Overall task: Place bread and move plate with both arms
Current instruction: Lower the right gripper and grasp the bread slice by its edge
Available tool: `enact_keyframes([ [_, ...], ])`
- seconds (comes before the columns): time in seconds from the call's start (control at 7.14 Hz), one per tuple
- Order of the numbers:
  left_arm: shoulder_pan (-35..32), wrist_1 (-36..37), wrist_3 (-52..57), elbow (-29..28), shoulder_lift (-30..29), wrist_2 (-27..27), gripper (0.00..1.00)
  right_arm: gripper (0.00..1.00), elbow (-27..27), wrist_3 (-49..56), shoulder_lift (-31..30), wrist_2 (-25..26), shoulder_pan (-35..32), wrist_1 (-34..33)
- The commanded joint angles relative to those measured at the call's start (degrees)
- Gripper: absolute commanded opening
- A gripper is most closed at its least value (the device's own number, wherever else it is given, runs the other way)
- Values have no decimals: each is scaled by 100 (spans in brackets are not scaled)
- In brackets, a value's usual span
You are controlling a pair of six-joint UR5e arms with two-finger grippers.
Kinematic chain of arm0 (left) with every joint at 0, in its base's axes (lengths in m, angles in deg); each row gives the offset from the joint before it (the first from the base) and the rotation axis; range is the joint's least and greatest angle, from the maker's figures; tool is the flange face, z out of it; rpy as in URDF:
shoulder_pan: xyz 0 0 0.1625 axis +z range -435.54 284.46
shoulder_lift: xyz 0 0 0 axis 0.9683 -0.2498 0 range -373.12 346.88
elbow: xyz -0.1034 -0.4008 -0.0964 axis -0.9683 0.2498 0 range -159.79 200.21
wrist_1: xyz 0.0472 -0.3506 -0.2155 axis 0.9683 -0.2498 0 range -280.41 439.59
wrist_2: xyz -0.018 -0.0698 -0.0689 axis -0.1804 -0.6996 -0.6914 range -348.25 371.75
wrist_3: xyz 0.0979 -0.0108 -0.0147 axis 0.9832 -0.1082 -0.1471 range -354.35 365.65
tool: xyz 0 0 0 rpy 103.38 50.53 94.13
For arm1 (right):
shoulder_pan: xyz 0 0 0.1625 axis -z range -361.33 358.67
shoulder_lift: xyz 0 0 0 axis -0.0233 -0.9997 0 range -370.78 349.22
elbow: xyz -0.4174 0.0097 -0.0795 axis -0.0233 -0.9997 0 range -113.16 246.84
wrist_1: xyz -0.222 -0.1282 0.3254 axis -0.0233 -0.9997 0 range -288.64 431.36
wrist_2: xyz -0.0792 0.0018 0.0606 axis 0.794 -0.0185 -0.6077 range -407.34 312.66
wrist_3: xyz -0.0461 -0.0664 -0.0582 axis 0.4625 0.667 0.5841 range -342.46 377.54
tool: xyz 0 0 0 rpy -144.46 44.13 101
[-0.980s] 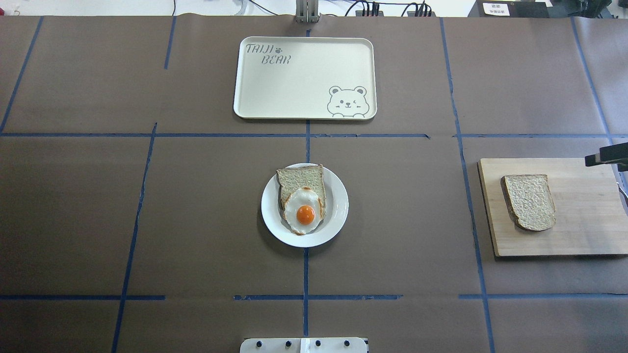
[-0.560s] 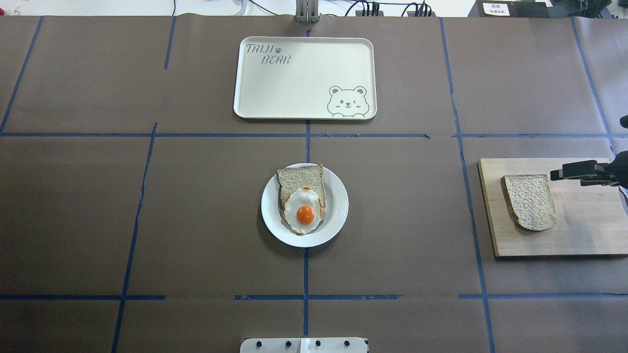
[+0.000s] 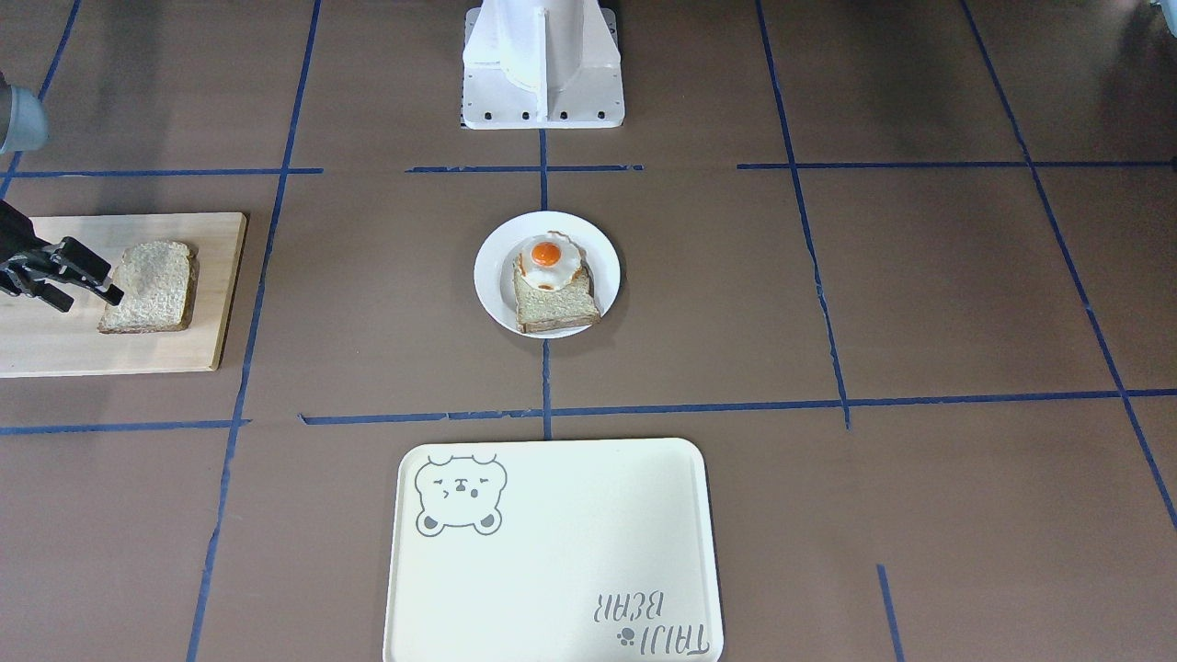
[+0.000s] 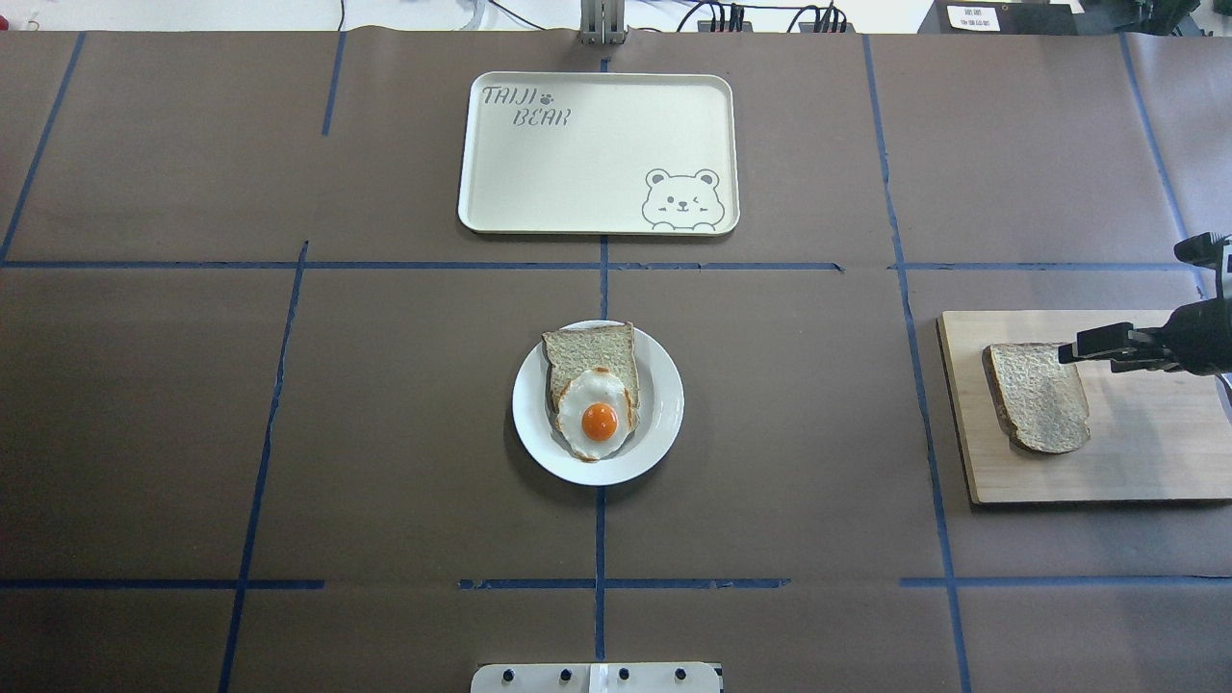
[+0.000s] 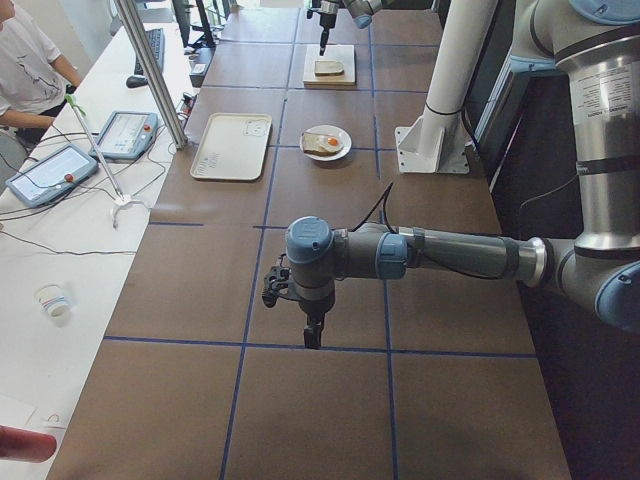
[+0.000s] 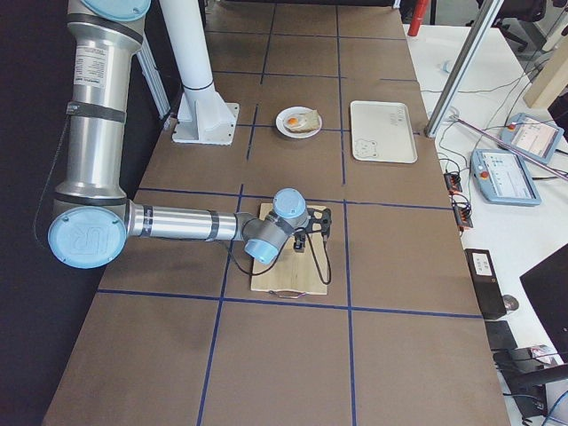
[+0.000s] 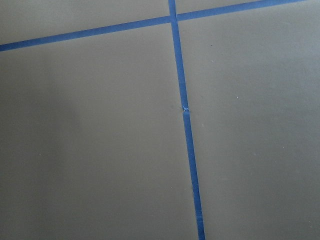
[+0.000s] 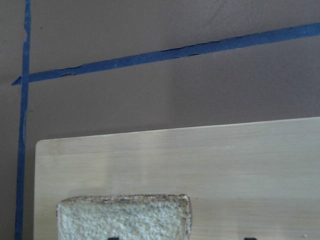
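Brown paper crossed by blue tape lines covers your worktop. Toward its right end lies a pale rectangular wooden board. The coarse, speckled tan bread slice rests flat on the half of the board nearer the worktop's centre. Your right arm's black two-finger pincer hangs over the slice's far corner, released, with its fingers apart. The overhead view's edge cuts off most of that arm. Its wrist camera catches only two dark fingertip specks at the bottom border, where the slice is cropped too. At the worktop's centre you have the small round white plate, which holds a smoother toast slice with a fried egg. A cream rectangular tray with a bear drawing sits by the far edge. Your left pincer points down over bare paper near the left end. You see it only small, from the side, so whether it is released or clenched cannot be told.
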Motion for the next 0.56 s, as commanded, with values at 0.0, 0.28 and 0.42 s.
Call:
enact_keyframes([
  [0.0, 0, 0, 0, 0, 0, 0, 100, 82, -44, -9, 103, 0, 104, 0],
  [0.28, 0, 0, 0, 0, 0, 0, 100, 80, -44, 0, 103, 0, 131, 0],
  [0.42, 0, 0, 0, 0, 0, 0, 100, 75, -44, 0, 103, 0, 131, 0],
])
